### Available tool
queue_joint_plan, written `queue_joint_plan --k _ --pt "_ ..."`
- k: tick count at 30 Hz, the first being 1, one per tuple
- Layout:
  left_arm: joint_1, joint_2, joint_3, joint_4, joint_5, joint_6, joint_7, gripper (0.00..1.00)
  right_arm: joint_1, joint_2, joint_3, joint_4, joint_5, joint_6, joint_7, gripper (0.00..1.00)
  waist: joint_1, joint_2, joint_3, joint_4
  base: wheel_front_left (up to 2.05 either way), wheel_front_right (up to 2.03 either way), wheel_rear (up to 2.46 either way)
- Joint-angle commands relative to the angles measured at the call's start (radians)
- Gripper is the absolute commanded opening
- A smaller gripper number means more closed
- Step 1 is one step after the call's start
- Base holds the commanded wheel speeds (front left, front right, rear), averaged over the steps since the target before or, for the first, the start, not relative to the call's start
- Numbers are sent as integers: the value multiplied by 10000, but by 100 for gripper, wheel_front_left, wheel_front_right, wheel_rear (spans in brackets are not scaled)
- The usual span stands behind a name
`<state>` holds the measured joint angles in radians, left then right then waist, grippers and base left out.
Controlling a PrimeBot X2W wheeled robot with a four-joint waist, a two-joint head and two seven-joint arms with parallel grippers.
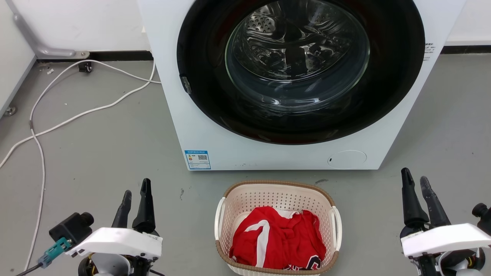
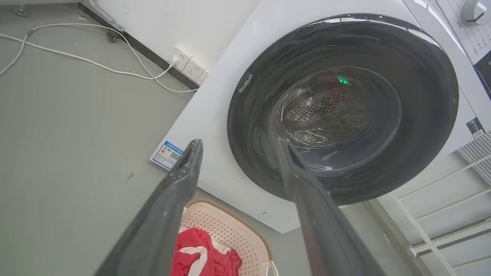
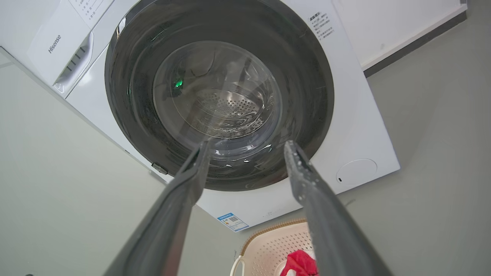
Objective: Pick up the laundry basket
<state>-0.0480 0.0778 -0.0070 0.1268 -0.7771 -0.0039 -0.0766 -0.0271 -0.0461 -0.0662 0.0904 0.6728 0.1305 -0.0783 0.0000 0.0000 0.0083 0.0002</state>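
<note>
**Clerk:** Item one?

**Keeper:** Laundry basket (image 1: 276, 199): cream perforated plastic, brown woven-look rim, a white loop handle on each side. It stands upright on the grey floor (image 1: 107, 153), just in front of the washing machine (image 1: 215, 134). It sits between the two grippers and apart from both.

**Clerk:** Contents?

**Keeper:** One red garment (image 1: 280, 237) with white stripes, crumpled in the bottom. A dark patch at its near edge may be a print — the basket's rim cuts it off.

**Clerk:** Item two?

**Keeper:** The washing machine: a white front-loader with a round dark door (image 1: 199, 76), glass centre, perforated steel drum behind. There is a blue label (image 1: 197, 159) at the lower left of the front panel and a round cap at the lower right.

**Clerk:** Grippers?

**Keeper:** Left gripper (image 1: 137, 186): low on the basket's left and well apart from it. Its jaws are released, with a clear gap between the fingers, which point toward the machine. Right gripper (image 1: 414, 174): likewise on the basket's right — jaws parted, grasping nothing.

**Clerk:** Sundries?

**Keeper:** White cables (image 1: 76, 115) trail over the floor to the left of the machine. In the left wrist view one runs to the wall sockets (image 2: 188, 65).
</note>
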Motion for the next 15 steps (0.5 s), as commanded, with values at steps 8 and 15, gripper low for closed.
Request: queue_joint_plan --k 8,15 --pt "8 172 -277 -140 1142 159 -320 100 104 -38 14 -238 -1221 3 -305 100 0 0 5 8 0 0 0" --pt "85 224 -421 -132 1965 241 -528 100 201 -42 5 -317 -2052 3 -503 100 0 0 -2 9 0 0 0"
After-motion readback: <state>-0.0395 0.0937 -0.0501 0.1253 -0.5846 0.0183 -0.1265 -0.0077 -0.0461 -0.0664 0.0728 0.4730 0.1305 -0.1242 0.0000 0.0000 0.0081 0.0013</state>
